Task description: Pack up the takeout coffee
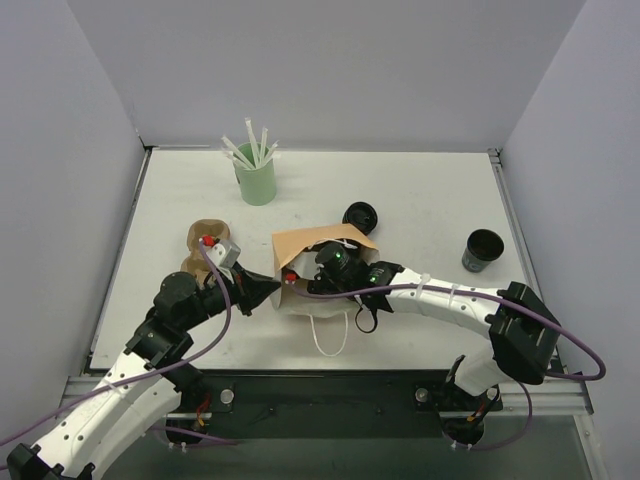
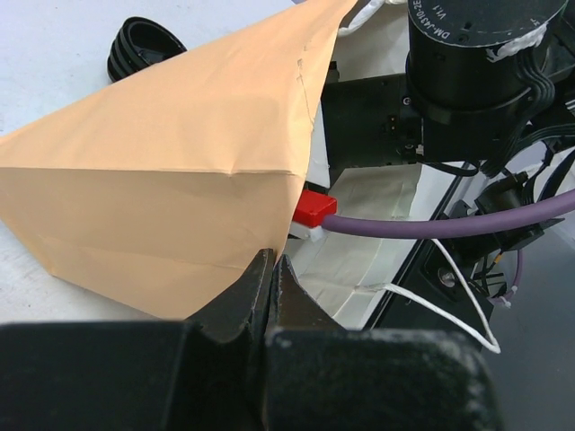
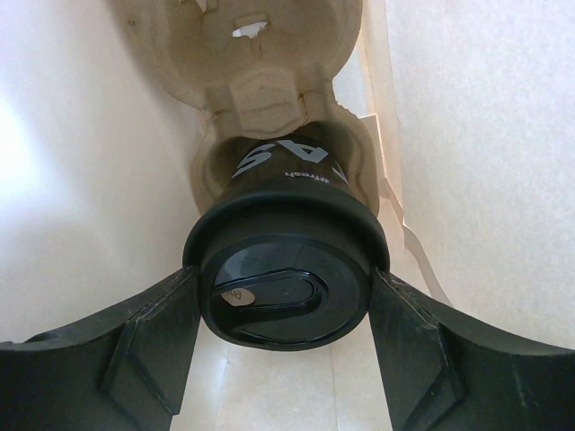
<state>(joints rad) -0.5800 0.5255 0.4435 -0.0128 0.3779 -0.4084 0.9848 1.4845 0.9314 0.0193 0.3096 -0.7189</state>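
Your left gripper (image 2: 272,269) is clenched on the edge of the brown paper bag (image 2: 162,180). Inside the bag, the takeout coffee (image 3: 287,260) sits lidded in the pulp carrier (image 3: 260,99). Your right gripper (image 3: 286,301) brackets the lid, still gripping it.

1. The white table (image 1: 420,190) carries all the things.
2. A brown paper bag (image 1: 310,245) stands upright near the middle of the table; its white handle (image 1: 330,340) sticks out from the rim at the near side of the bag.
3. A black lid (image 1: 360,215) lies just behind the bag, at its far right corner.
4. An open black cup (image 1: 483,250) stands upright, well to the right of the bag.
5. A mint-green cup (image 1: 256,182) with white straws stands behind the bag, to the left.
6. A brown pulp carrier (image 1: 205,238) lies left of the bag.
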